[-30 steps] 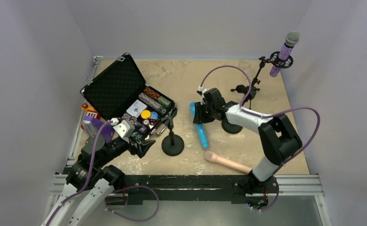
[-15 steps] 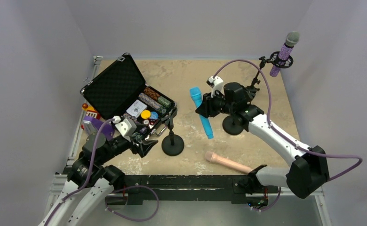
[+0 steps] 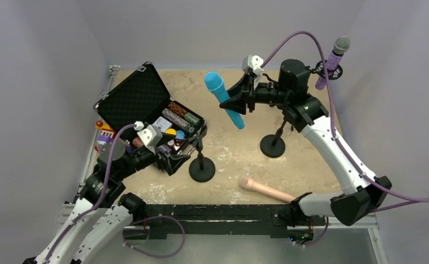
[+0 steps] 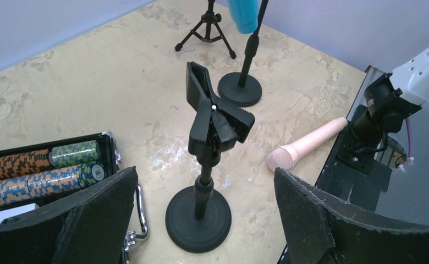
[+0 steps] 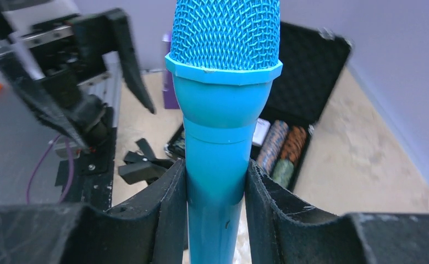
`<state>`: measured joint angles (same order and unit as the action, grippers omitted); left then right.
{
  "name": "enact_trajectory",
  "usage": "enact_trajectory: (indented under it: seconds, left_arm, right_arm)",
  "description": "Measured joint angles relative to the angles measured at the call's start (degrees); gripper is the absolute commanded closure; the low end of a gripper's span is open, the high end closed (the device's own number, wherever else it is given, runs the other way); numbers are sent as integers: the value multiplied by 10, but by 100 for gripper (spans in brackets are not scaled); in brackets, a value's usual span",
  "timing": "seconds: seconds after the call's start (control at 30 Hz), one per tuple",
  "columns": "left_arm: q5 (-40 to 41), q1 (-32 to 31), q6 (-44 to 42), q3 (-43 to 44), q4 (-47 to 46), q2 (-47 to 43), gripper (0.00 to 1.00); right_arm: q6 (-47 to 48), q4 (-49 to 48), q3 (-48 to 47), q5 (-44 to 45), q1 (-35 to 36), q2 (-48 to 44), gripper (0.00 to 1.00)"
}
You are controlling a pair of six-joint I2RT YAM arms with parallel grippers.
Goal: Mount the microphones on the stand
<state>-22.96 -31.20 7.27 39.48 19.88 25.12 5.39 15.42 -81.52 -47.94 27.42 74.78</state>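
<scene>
The right gripper (image 5: 215, 192) was clamped on the blue microphone (image 5: 223, 110), whose head tilted toward 11 o'clock. The left gripper (image 3: 175, 163) gaped wide and empty, a clip stand (image 4: 215, 124) at its 3 o'clock. The pink microphone (image 3: 266, 190) lay on the table (image 3: 185, 82) at 5 o'clock.

We are seeing smooth, faintly glossy plastic on the blue microphone (image 5: 223, 110), its head fine mesh, between the right gripper's (image 5: 215, 177) rough matt black pads (image 5: 165, 204). Ahead of the left gripper (image 4: 204, 175), the clip stand (image 4: 216, 118) is showing matt black.
</scene>
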Motion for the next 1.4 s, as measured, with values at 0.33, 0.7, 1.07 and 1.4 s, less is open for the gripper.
enact_trajectory:
  seconds: [0.33, 0.7, 1.07, 1.4]
  left_arm:
    - [14, -17, 0, 122, 5, 125, 2]
    - [126, -115, -50, 136, 15, 164, 2]
    - [260, -199, -55, 115, -15, 199, 4]
    - [329, -221, -31, 110, -16, 220, 63]
  right_arm:
    - [36, -103, -14, -216, 2, 85, 100]
    - [-141, -394, 45, -285, -9, 104, 100]
    - [-249, -527, 77, -273, -9, 129, 100]
    - [-308, -607, 100, -261, -8, 153, 100]
